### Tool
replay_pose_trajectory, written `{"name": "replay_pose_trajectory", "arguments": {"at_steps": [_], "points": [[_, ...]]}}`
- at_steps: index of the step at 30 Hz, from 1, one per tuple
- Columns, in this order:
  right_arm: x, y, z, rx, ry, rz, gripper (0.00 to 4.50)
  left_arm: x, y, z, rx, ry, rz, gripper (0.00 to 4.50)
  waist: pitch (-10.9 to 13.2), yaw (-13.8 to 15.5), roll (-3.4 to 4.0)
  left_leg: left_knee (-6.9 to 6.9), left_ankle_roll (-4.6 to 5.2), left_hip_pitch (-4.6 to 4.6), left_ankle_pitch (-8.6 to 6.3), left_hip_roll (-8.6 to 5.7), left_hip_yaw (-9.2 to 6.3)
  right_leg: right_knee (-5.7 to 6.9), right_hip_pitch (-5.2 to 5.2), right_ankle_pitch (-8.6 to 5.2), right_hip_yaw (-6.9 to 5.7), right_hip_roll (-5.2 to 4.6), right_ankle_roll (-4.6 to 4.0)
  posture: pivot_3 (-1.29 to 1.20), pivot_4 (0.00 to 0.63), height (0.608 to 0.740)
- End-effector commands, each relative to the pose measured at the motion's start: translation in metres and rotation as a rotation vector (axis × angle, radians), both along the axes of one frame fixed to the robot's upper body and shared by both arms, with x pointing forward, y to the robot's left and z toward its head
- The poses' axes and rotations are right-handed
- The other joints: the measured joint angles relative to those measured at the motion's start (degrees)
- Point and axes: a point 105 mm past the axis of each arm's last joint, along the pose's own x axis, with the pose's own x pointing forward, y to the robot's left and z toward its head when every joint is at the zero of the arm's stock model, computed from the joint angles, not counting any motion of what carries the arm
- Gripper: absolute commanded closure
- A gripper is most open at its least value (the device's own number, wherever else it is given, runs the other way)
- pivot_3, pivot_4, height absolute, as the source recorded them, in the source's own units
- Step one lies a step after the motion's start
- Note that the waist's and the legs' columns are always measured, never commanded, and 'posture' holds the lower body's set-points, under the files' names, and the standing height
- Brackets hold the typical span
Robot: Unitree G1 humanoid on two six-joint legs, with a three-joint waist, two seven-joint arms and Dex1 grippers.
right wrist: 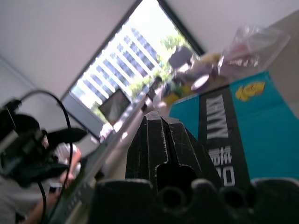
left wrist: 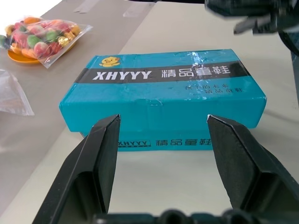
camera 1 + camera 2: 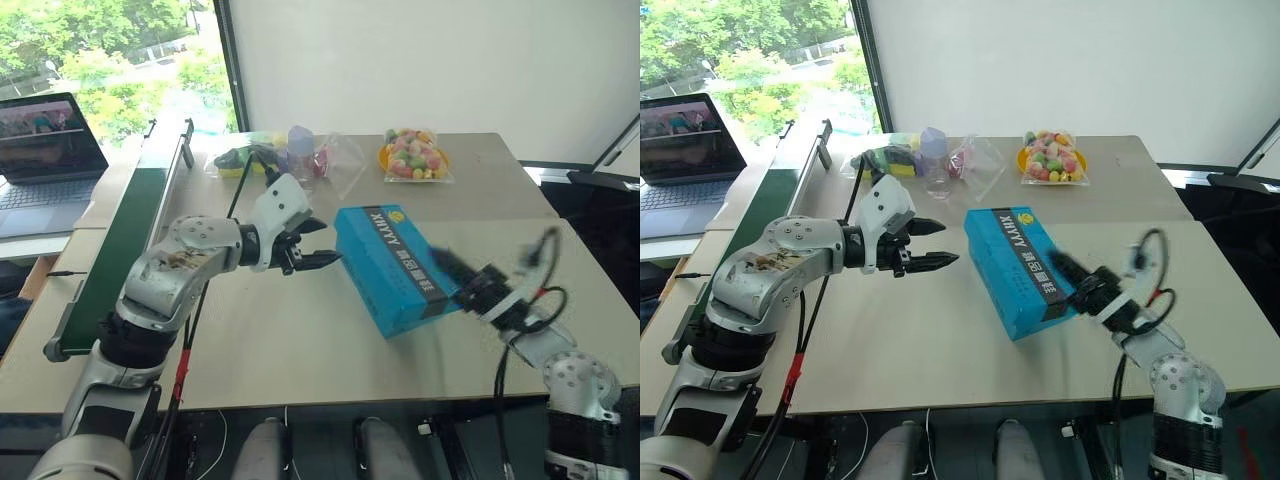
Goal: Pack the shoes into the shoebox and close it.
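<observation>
Two tools work at this moment around one thing, the shoebox, which lies on the counter with its blue lid down and its printed black band on top. We see no shoes outside the box, so we judge that the packing is finished and that the step in hand is the closing, or the last pressing and straightening of the lid. Our left tool hovers just beside the long side of the box that faces it, and its two black fingers stand well apart with nothing between them; in the left wrist view they stand before the middle of that side without touching it. Our right tool is over the near end of the lid, blurred in the head views, and its fingers are pressed together and hold nothing, as the right wrist view shows them joined above the blue top. We cannot tell whether it touches the lid or only passes above it. We think the next move calls for a check that the lid sits flat along all its edges, perhaps with a push down from the closed right tool while the left one steadies the side. Behind the box, well apart, lie a bag of coloured sweets and some clear plastic bags, and the green conveyor belt runs along the left side.
</observation>
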Motion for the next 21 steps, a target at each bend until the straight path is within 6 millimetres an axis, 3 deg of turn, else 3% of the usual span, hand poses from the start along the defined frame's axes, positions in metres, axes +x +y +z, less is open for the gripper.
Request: {"name": "replay_pose_trajectory", "arguments": {"at_steps": [1,6,9,13,17,21], "points": [[0.016,0.007,0.021,-0.118,-0.087,-0.04,4.45,-0.002,-0.004,0.012,-0.016,-0.063,-0.013,1.37,0.0,-0.12,0.0,0.0,0.0,0.0,0.0,0.0,0.0,0.0,-0.01,0.0,0.0,-0.01,0.0,0.0,0.15,0.74],[0.051,0.024,0.039,-0.372,-0.145,-0.055,4.45,-0.003,-0.007,0.009,-0.031,-0.055,-0.006,1.37,0.0,-0.06,0.0,0.05,0.0,0.0,0.0,-0.03,0.03,0.01,-0.04,0.08,0.01,0.02,-0.01,0.0,0.15,0.74],[0.065,0.037,0.033,-0.537,-0.144,-0.011,4.45,-0.003,-0.008,0.008,-0.035,-0.059,-0.002,1.37,0.0,0.13,-0.01,0.04,0.02,-0.01,0.01,-0.03,0.12,0.0,-0.03,0.08,-0.05,0.08,-0.03,0.0,0.15,0.74],[0.062,0.059,-0.001,-0.777,-0.132,0.136,4.45,-0.002,-0.002,0.008,-0.047,-0.062,0.042,1.37,0.0,0.3,-0.01,0.02,0.03,-0.1,0.02,-0.07,0.24,0.0,-0.05,-0.08,-0.09,0.06,-0.07,0.0,0.15,0.74],[0.055,0.061,-0.039,-0.969,-0.092,0.224,4.45,-0.005,0.003,0.0,-0.039,-0.051,0.079,1.37,-0.04,0.05,-0.07,0.02,0.1,-0.12,-0.08,-0.14,0.26,-0.01,-0.01,0.14,-0.04,-0.03,0.13,0.0,0.15,0.74],[0.054,0.067,-0.029,-0.928,-0.118,0.233,4.45,-0.005,0.006,0.0,-0.045,-0.049,0.105,1.37,-0.15,0.13,-0.25,0.04,0.1,-0.03,-0.1,-0.09,0.25,0.01,0.07,-0.07,-0.1,0.02,0.21,0.0,0.15,0.74]]}}
